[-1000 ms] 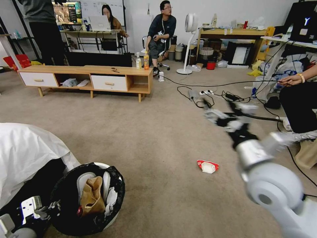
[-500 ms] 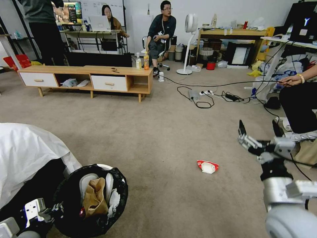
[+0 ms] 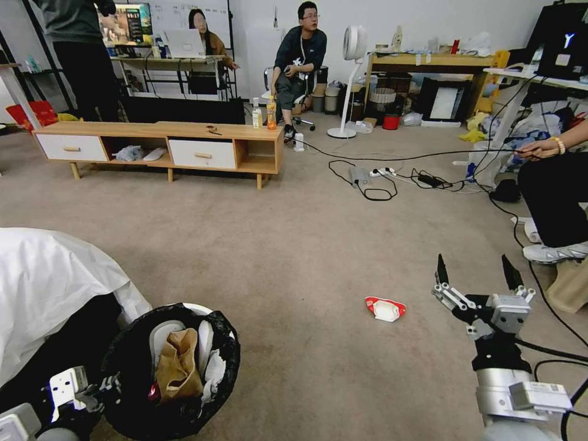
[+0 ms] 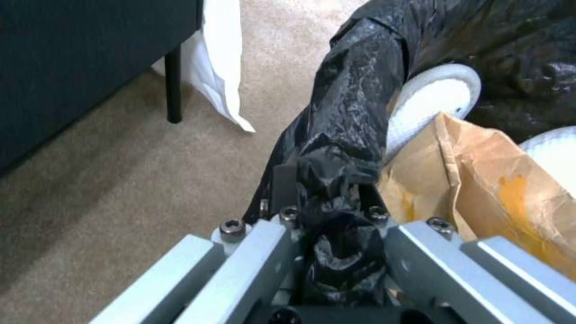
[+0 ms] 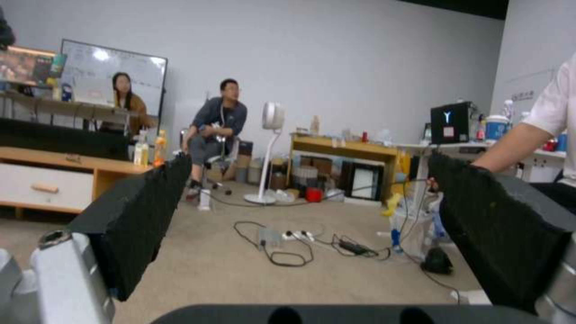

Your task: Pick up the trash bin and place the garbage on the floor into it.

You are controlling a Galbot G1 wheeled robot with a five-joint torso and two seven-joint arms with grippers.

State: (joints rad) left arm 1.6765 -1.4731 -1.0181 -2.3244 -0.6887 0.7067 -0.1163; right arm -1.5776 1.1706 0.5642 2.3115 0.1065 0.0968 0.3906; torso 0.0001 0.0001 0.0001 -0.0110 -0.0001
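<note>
Head view. Moved: right gripper, down from near the cables to still high over the floor, now just right of the packet and not touching it; fingers apart, tips pointing away from the robot. Unmoved: the packet, red and white, alone on open carpet. Bin: well to the left of the packet, near the robot's base, black bag over a white rim, brown paper and white scraps inside. Left gripper: at the bin's near-left edge.

Left wrist view. Left gripper: fingers together on a bunched fold of the bin liner, rim clamped. Brown paper just inside the rim. Carpet below.

Right wrist view. Right gripper: both black pads spread wide, nothing between them; camera faces across the room, not down at the packet.

Judgement: right arm is not yet low enough for the pickup, and the wrist likely needs to tip down and shift left over the packet.
</note>
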